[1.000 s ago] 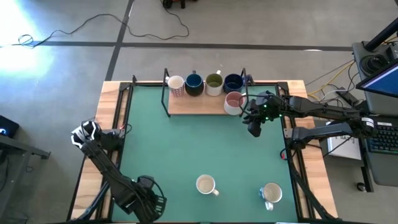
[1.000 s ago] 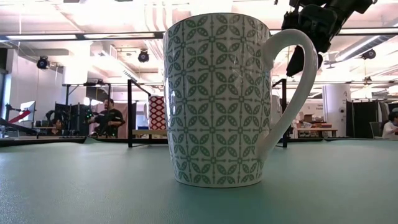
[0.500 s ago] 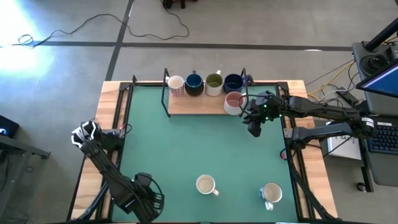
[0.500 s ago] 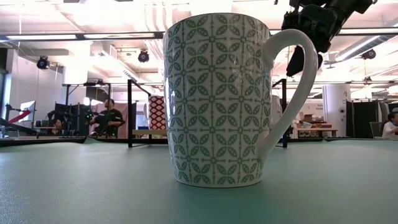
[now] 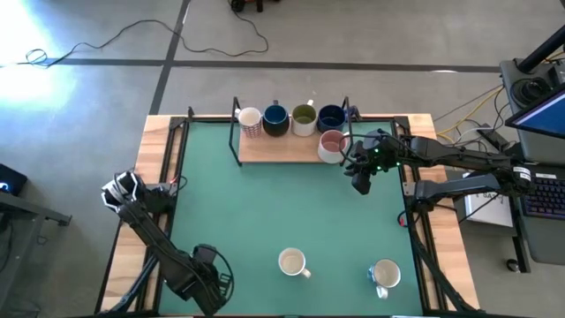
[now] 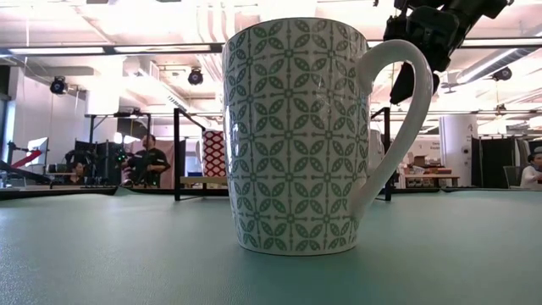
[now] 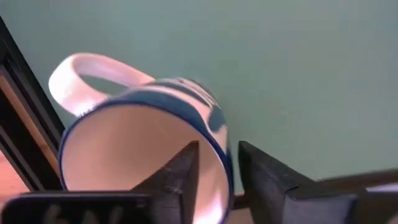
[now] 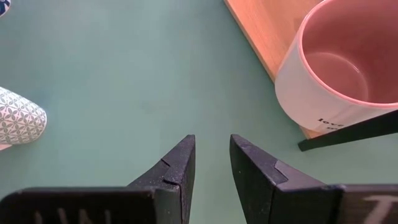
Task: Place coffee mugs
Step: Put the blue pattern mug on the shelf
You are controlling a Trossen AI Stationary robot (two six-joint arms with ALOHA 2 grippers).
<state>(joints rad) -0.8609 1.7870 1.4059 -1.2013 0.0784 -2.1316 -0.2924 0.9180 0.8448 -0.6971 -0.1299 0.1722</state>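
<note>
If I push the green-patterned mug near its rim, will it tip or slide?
The mug stands tall on a narrower foot, so a high push may tip it. Its glossy wall looks hard and slippery. The handle sits to one side, so it may turn.

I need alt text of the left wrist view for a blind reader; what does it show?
The left gripper is closing on the rim of a white mug with a blue band, one finger inside and one outside. Its handle points away, above the green table mat.
</note>
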